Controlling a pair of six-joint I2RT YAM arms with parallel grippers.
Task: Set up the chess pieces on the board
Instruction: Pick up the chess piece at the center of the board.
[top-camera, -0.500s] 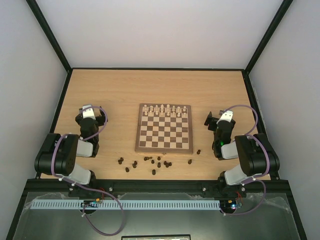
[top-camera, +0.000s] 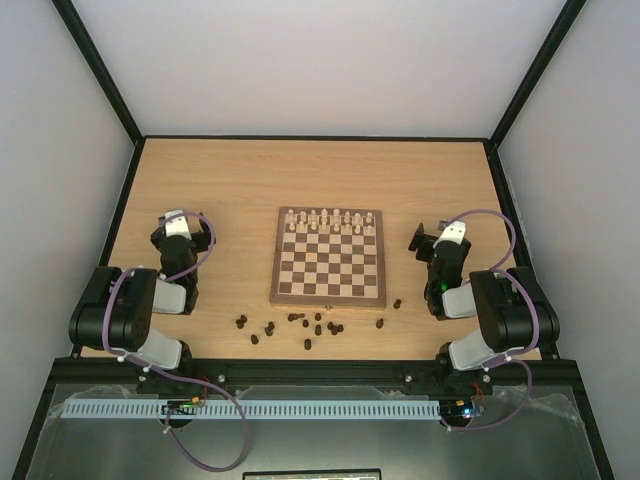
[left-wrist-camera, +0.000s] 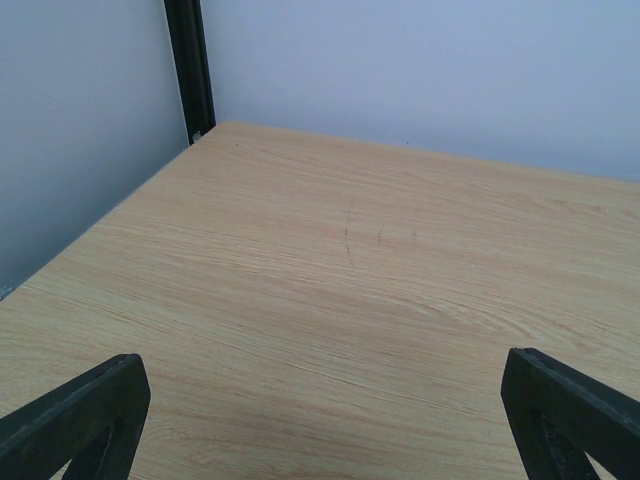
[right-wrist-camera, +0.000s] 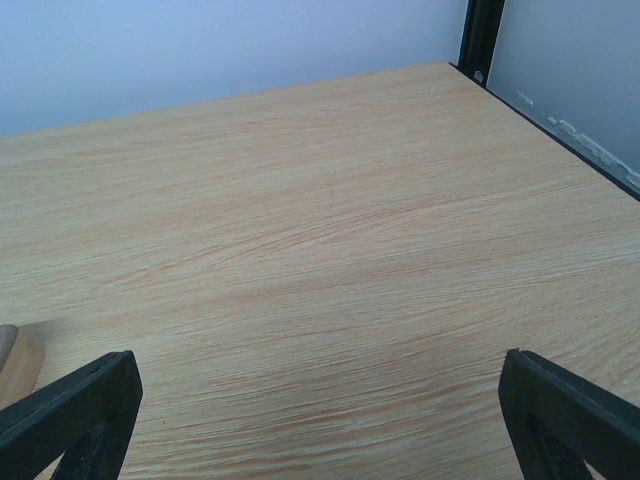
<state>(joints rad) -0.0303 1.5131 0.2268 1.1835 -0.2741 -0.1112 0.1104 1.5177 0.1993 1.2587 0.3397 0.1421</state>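
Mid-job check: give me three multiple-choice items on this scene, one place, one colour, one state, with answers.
1. Relative to the board, where are the dark chess pieces?
A) on its squares
B) on the table off its near edge
C) beyond its far edge

2. The standing pieces on the board are:
A) cream
B) red
C) dark brown

3. The left gripper and right gripper are:
A) both shut
B) both open, empty
C) holding pieces

1 B: they lie scattered just off that edge.
2 A: pale rows along the far side.
3 B: jaws wide apart, nothing between.
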